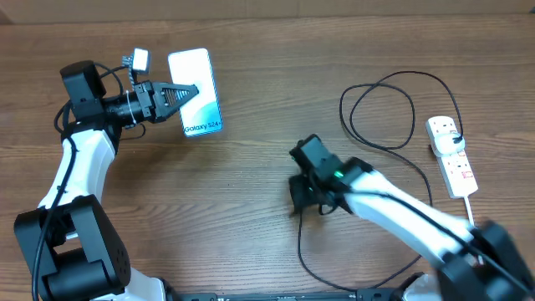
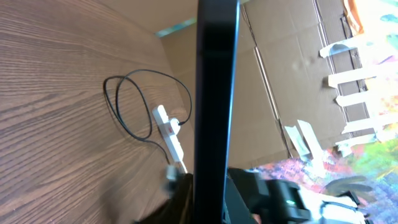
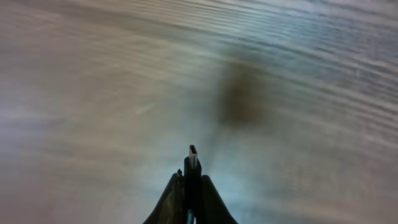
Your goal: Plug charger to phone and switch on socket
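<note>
Over far-left counter, with left hand clamped on phone, hold steady, port end exposed. Leave socket at right edge for last. Route charger leftward, loop unsnagged. With right hand clenched on connector tip at centre, align squarely before pushing in.

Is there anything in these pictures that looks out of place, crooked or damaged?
Nothing stands out. The phone is clamped in the left gripper with its screen lit, the right gripper pinches the charger by its tip, and the socket lies flat; no damage or spill shows.
</note>
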You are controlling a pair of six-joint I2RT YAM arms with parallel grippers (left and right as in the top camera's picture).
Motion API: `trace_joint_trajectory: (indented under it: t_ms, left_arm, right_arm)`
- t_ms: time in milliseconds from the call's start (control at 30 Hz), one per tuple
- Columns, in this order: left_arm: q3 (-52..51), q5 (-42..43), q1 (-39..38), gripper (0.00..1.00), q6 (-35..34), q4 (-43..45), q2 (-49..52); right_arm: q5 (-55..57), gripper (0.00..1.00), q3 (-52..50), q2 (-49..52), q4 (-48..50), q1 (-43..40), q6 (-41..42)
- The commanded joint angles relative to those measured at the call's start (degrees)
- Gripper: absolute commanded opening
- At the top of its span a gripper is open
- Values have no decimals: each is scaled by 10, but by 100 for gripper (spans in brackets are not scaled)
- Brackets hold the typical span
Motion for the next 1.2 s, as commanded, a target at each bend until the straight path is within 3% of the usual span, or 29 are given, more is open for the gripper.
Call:
trace_joint_trajectory:
  t_ms: [0, 67, 133, 200, 267, 567, 800, 833, 1000, 1167]
  left_arm:
    - [3, 26, -1, 4, 13, 3, -4]
    - [3, 26, -1, 4, 13, 3, -4]
    - [3, 25, -1, 4, 13, 3, -4]
    - [3, 23, -1, 4, 13, 3, -4]
    - [3, 23, -1, 4, 13, 3, -4]
    - [3, 22, -1, 4, 15, 3, -4]
    - [3, 24, -1, 4, 15, 3, -4]
    - [3, 24, -1, 4, 15, 3, -4]
    - [3, 24, -1, 4, 16, 3, -4]
    - [3, 24, -1, 4, 16, 3, -4]
  right_arm:
    - [36, 5, 45, 68, 0, -21, 46]
    - [30, 17, 63, 94, -10, -27, 56]
    - [18, 46, 75, 102, -17, -28, 57]
    - [14, 56, 85, 99, -24, -28, 57]
    - [15, 72, 99, 99, -39, -28, 59]
    - [15, 76, 103, 100, -126, -26, 139]
    - [14, 92, 103, 100, -112, -26, 147]
    - [14, 91, 103, 100, -109, -26, 147]
    - [14, 70, 79, 101, -91, -26, 147]
    - [-10, 62, 35, 101, -52, -26, 133]
